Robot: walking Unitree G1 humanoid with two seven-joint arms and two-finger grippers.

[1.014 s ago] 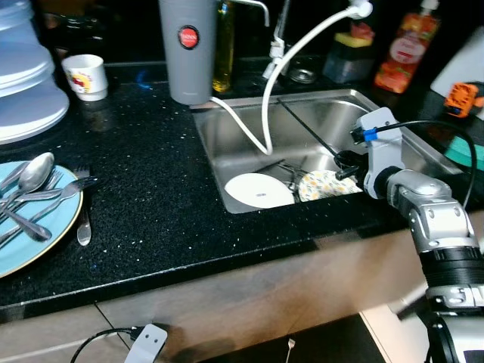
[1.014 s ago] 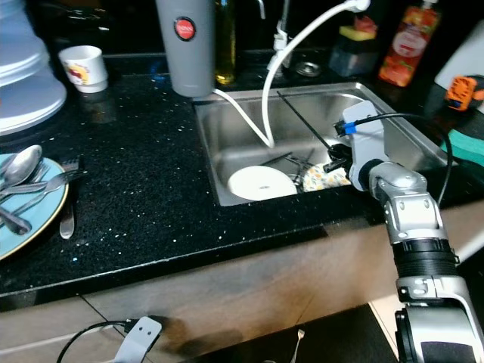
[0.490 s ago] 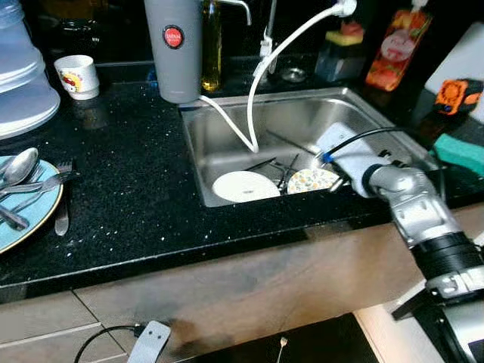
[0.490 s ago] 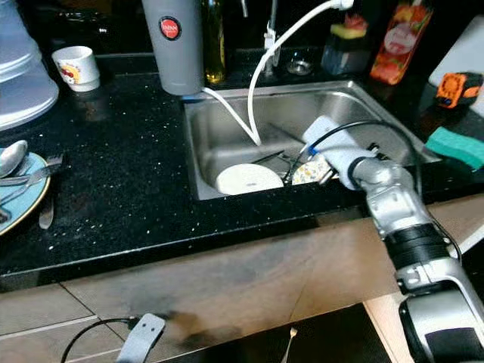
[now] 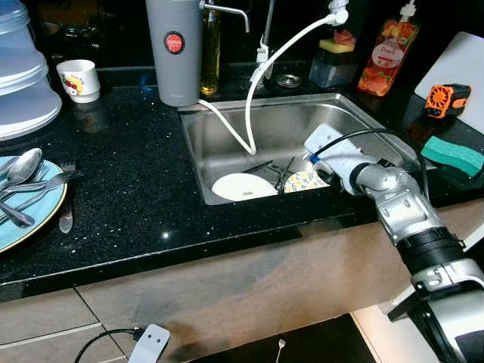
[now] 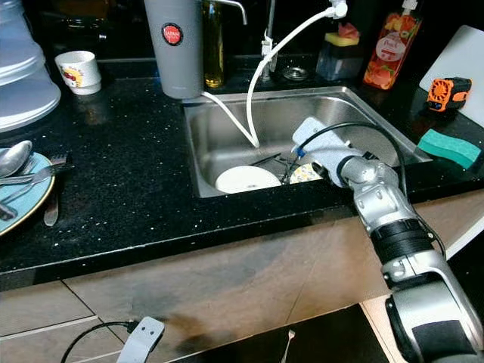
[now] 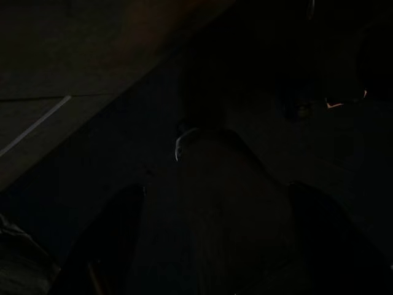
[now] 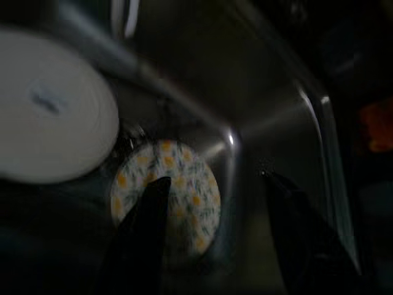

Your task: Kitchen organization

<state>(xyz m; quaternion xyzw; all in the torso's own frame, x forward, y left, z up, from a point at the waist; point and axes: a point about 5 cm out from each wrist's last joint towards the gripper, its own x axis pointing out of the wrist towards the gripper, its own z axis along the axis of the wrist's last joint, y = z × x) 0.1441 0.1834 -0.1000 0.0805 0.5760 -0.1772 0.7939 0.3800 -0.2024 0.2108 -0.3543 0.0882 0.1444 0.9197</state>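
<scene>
The right gripper (image 8: 215, 203) is hovering in the sink (image 5: 227, 144), fingers (image 8: 144, 227) spread wide, the patterned plate (image 8: 169, 196) lying under the left-frame finger.

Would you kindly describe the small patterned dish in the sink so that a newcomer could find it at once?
Look into the steel sink set in the black counter. On its floor, at the front, two round dishes lie side by side, and the patterned dish is the one on the robot's right, just ahead of the right claw. Unlike the plain white plate beside it, it is smaller and covered in yellow-orange flowers.
</scene>
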